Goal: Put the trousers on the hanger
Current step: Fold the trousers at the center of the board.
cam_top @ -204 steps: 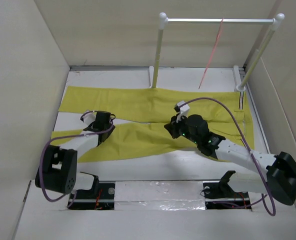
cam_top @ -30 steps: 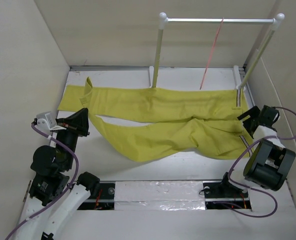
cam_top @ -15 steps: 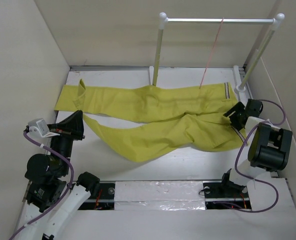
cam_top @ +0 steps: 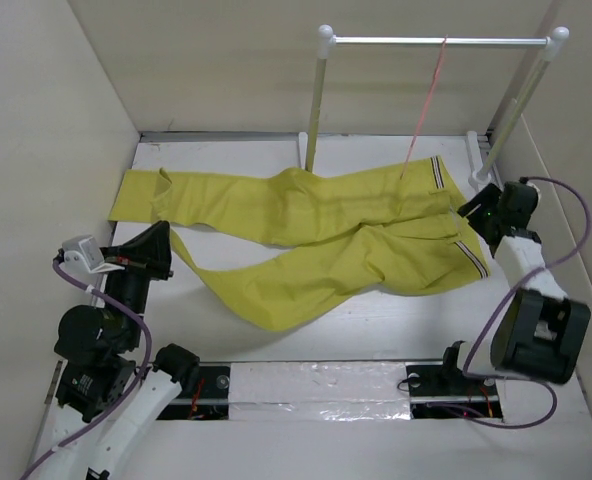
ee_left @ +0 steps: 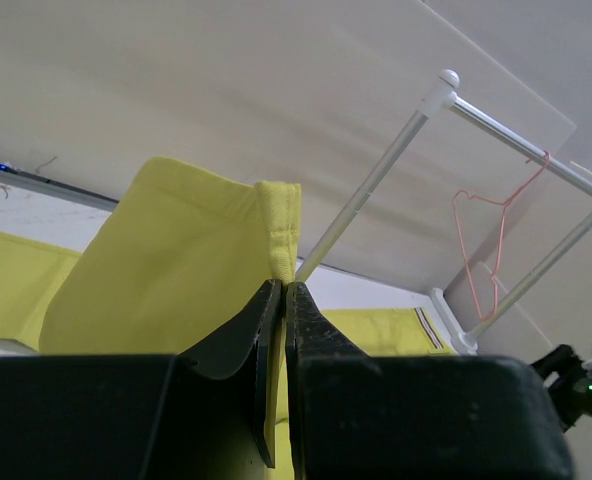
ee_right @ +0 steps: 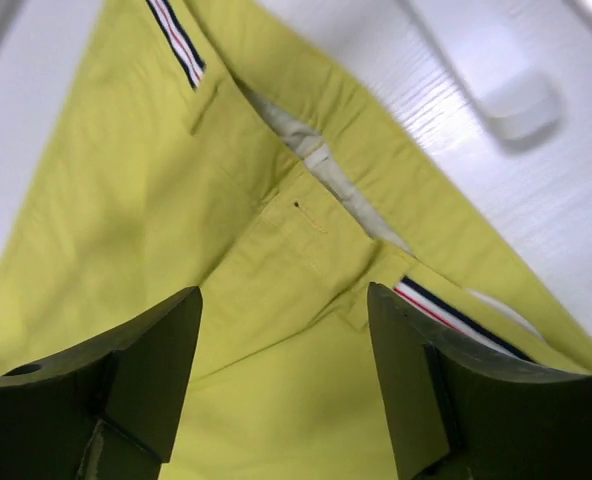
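Mustard-yellow cloth trousers [cam_top: 346, 225] slid leftward; left gripper [ee_left: 281, 290] pinched a hem, right gripper [ee_right: 283, 300] gaped empty. Next, probably lift toward pinkish-red wire hanger [cam_top: 426, 100].

Blurred rail post foot [ee_right: 516, 105]; trousers [ee_right: 276, 250] cropped at right wrist view's edges

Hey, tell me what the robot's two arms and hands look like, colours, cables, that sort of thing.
The left arm and the right arm are both built of white links and chunky, rounded black joint housings. A purple cable loops loosely along each arm. The left arm has a small white tab near its wrist. The left hand and the right hand each have two broad matte black fingers.
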You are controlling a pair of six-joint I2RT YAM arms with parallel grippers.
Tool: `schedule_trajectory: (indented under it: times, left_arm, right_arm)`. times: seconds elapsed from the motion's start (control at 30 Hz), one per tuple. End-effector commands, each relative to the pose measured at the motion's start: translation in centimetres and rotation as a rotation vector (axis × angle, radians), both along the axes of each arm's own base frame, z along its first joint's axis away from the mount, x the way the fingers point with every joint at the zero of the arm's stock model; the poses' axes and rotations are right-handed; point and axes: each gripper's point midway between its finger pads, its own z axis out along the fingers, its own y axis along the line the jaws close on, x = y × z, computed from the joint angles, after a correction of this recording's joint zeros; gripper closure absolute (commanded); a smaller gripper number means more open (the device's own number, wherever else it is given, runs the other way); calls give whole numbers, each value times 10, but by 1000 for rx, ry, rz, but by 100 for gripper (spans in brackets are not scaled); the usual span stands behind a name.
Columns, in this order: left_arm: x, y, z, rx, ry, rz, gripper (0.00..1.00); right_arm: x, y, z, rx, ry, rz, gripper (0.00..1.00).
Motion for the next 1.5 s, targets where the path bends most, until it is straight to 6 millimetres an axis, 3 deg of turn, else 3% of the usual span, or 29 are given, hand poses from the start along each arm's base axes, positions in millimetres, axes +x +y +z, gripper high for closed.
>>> schedule_trajectory:
  times: [0.0,0.03,0.07,0.1,0.13,0.17,0.2,0.3,0.37,0.47,0.63,0.87,1.03,1.07,1.1,1.17,1.2,1.27,1.47]
  left_arm:
    - [-5,-5,18,-22,-81,-40,100]
    - [-7,-7,19,-26,-93,-54,100]
    - [-8,-8,21,-31,-100,-61,100]
    - [-11,-9,22,-32,-110,-70,100]
    - [-12,-7,23,-35,-113,-67,100]
    - [-14,-9,23,-39,-113,-79,100]
    - [-16,-5,24,-46,-116,-67,100]
    - [-22,-1,27,-55,-128,-65,100]
    - [-26,2,29,-62,-143,-61,100]
    - [-30,3,30,-73,-155,-70,100]
    - [-29,0,28,-70,-152,-81,100]
    - [-30,7,27,-76,-148,-53,100]
    - [-31,12,27,-79,-148,-30,100]
    - [-30,13,26,-81,-145,-26,100]
    - [-31,14,27,-83,-148,-21,100]
    - [-31,17,26,-84,-147,-10,100]
    - [-30,17,26,-83,-143,-7,100]
    - [-30,16,26,-81,-141,-8,100]
    - [-28,18,27,-84,-132,7,100]
  right_arm:
    - [-59,-28,13,-122,25,-191,35]
    - [-74,-30,4,-110,37,-228,47]
    - [-101,-29,-27,-85,95,-261,62]
    - [-113,-29,-36,-69,102,-283,80]
    - [-121,-26,-35,-47,80,-292,89]
    - [-136,-22,-51,-24,118,-301,95]
    - [-142,-26,-53,-13,119,-328,99]
    - [-151,-28,-59,2,147,-354,94]
    - [-158,-30,-69,3,211,-374,83]
    - [-148,-34,-67,24,212,-402,41]
    - [-127,-43,-62,42,156,-425,38]
    - [-112,-35,-68,101,186,-424,44]
    - [-101,-33,-70,131,211,-419,59]
    - [-99,-33,-70,135,201,-420,64]
    - [-98,-33,-70,140,193,-422,77]
    - [-101,-33,-71,139,190,-437,84]
    - [-102,-34,-66,132,176,-440,93]
    - [-111,-41,-60,83,183,-466,97]
    - [-133,-88,24,-87,13,-595,100]
